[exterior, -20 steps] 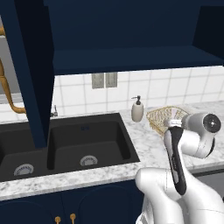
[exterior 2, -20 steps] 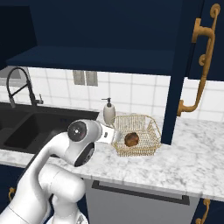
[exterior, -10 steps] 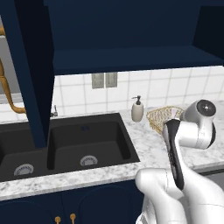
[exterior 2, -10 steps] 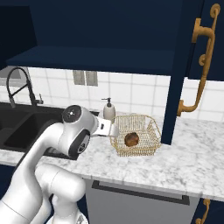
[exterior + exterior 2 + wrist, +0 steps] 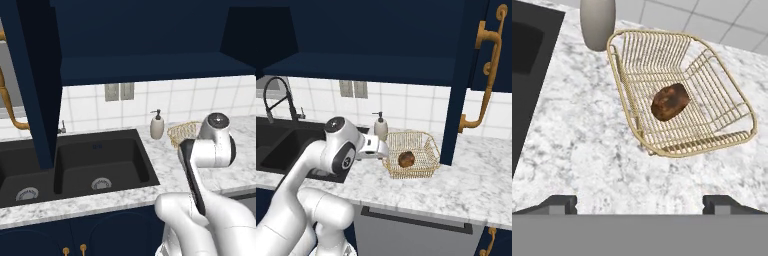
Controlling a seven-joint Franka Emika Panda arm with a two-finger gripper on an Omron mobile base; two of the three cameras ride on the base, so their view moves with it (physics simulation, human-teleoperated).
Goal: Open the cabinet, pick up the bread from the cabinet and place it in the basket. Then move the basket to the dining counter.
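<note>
The bread (image 5: 669, 101), a small brown roll, lies inside the golden wire basket (image 5: 627, 95) on the marble counter. My gripper (image 5: 643, 204) hovers open just short of the basket's near-left corner, with nothing between its fingertips (image 5: 559, 202). From the right base view the bread (image 5: 406, 159) rests in the basket (image 5: 411, 175), and the gripper (image 5: 386, 151) hangs at its left rim. The basket (image 5: 181, 132) peeks out behind my arm. The navy cabinet stands open, its door (image 5: 476, 75) swung out over the basket's right side. The dining counter is out of view.
A soap dispenser (image 5: 380, 127) stands just behind the basket's left corner. The black double sink (image 5: 95, 160) with its faucet (image 5: 278, 95) lies to the left. The cabinet's other open door (image 5: 35, 75) hangs over the sink. Bare marble (image 5: 471, 190) stretches right of the basket.
My arm's elbow has risen and the hand has drawn up slightly beside the basket. The bread and basket stay where they were, and the jaws remain open.
</note>
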